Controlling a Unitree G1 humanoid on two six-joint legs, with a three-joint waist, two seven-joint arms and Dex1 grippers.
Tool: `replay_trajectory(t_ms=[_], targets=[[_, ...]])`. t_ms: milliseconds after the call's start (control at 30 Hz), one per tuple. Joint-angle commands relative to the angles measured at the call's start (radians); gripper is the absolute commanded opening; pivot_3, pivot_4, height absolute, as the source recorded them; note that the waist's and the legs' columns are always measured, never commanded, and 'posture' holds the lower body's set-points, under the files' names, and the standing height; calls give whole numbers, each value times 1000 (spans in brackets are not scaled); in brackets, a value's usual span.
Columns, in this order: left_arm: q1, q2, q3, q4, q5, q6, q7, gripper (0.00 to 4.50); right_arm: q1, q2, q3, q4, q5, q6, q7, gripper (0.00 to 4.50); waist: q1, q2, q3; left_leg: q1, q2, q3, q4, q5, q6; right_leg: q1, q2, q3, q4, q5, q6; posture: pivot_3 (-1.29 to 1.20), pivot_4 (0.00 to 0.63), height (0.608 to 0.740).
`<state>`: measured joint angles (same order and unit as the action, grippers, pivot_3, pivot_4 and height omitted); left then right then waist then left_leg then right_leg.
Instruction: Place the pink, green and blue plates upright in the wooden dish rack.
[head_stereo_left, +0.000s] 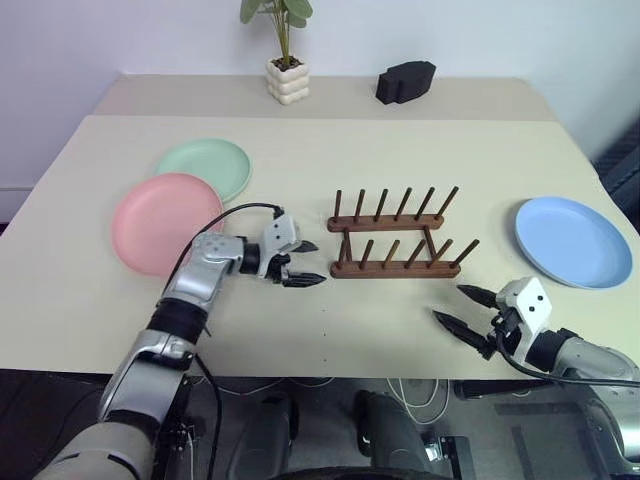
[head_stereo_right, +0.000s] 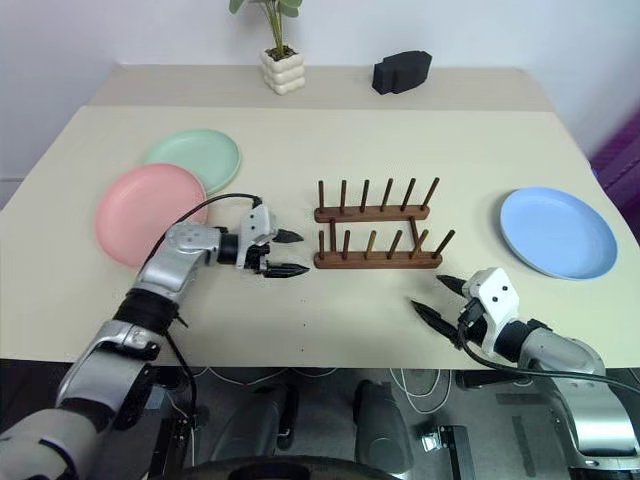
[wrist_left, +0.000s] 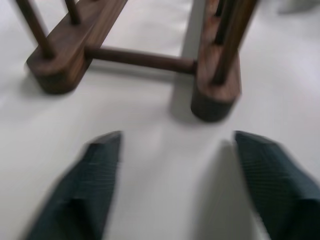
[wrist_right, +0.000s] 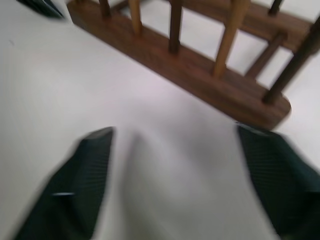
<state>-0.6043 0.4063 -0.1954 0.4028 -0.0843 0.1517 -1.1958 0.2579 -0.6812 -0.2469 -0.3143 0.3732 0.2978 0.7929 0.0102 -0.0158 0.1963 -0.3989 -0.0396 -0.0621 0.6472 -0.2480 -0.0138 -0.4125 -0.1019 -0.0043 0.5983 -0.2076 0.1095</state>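
The wooden dish rack (head_stereo_left: 395, 237) stands empty in the middle of the table (head_stereo_left: 330, 150), its pegs all bare. Off to the left lie two plates flat on the table: the pink plate (head_stereo_left: 160, 223) nearer, the green plate (head_stereo_left: 210, 165) just behind it and tucked slightly under its far edge. The blue plate (head_stereo_left: 572, 240) lies flat well over on the right.

Now the left gripper (head_stereo_left: 305, 263) hangs just beside the rack's left end, pointing at it, fingers (wrist_left: 97, 170) parted with nothing between them, only bare table. Down at the near right, the right gripper (head_stereo_left: 468, 312) hovers over the table near the rack's near right corner, its fingers (wrist_right: 85, 175) spread too and holding nothing.

At the far edge sit a small potted plant (head_stereo_left: 283, 60) and a black lumpy block (head_stereo_left: 405, 80), well apart from the rack.
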Motion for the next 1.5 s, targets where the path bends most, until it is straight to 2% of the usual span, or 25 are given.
replay_trajectory(t_ms=[33, 133, 167, 300, 433, 633, 1167, 1500], targets=[[76, 31, -4, -181, -49, 88, -13, 1766, -22, -16, 15, 33, -47, -23, -7, 1630, 1, 0, 0, 0, 0, 0, 0, 0, 0, 0, 0, 0, 0, 0, 0, 0, 150, 736], [127, 36, -30, -300, -61, 141, -4, 122, -48, -13, 25, 59, -63, -26, -11, 10, 3, 0, 0, 0, 0, 0, 0, 0, 0, 0, 0, 0, 0, 0, 0, 0, 150, 736], [140, 35, -47, -335, -54, 149, 4, 49, -60, -14, 31, 68, -76, -28, -18, 0, 4, 0, 0, 0, 0, 0, 0, 0, 0, 0, 0, 0, 0, 0, 0, 0, 150, 736], [165, -4, -122, -410, -1, 172, 79, 49, -119, -21, 68, 126, -136, -20, -46, 0, 3, 0, 0, 0, 0, 0, 1, 0, 0, 1, 0, 0, -1, 0, -1, 0, 150, 736], [151, -56, -160, -383, 70, 154, 204, 49, -169, -13, 100, 156, -195, -6, -94, 0, 2, 0, 0, 2, 0, 0, 1, 0, 0, 2, 0, 1, 0, 1, -1, 0, 150, 736], [148, -83, -159, -350, 95, 135, 297, 49, -238, 18, 150, 149, -248, 2, -153, 0, 0, -1, -1, 5, 0, 1, 1, 0, 0, 4, 0, 1, 0, 0, -1, 0, 150, 736], [70, -159, -99, -174, 141, 70, 568, 49, -449, 97, 240, 299, -376, -73, -274, 0, 1, 0, -1, 5, 0, 2, 1, 0, 0, 5, 0, 1, 0, 1, -1, 0, 150, 736], [63, -161, -88, -155, 137, 69, 586, 49, -487, 122, 250, 328, -387, -91, -280, 0, 1, 0, -1, 6, -1, 2, 0, 0, 0, 4, 1, 1, 0, 3, 1, 0, 150, 736]])
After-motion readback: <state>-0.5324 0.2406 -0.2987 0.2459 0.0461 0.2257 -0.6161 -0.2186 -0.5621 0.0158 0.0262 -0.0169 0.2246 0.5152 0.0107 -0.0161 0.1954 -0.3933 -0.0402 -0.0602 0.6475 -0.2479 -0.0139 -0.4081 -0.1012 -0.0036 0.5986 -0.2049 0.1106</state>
